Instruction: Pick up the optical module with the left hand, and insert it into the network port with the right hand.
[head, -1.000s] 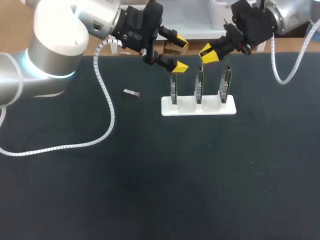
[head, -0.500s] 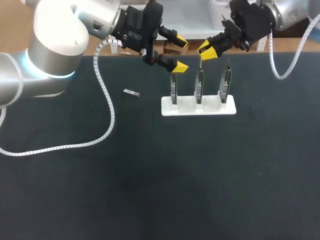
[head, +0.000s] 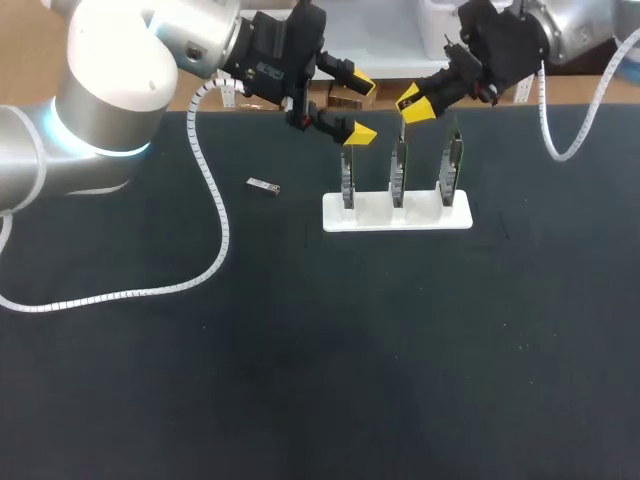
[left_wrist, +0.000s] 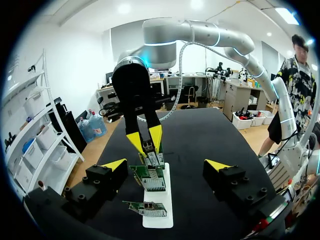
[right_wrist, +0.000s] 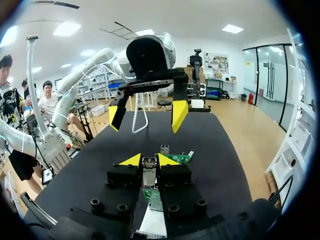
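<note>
Right now our left gripper (head: 357, 108) hangs w/ fingers spread wide and nothing btwn them, just above the leftmost of three upright cards. Our right gripper (head: 411, 101) hovers over the middle card (head: 399, 165), fingers nearly together w/ a thin gap, holding something between them. The optical module (head: 263, 185) lies flat on the table (head: 330, 380), left of the white holder (head: 396, 216), apart from both grippers.

It's a small metal body, prob. light, stiff and smooth-sided, so it may slip. We'd pinch it across the long sides near mid-length, leaving one end free for the right gripper. It sits low, so the tips must come right down to the table.

Obstacles: the thin cards look fragile and stand close to our left gripper. The left arm's white coiled cable (head: 214, 235) trails near the module. We can't tell which network port is meant.
</note>
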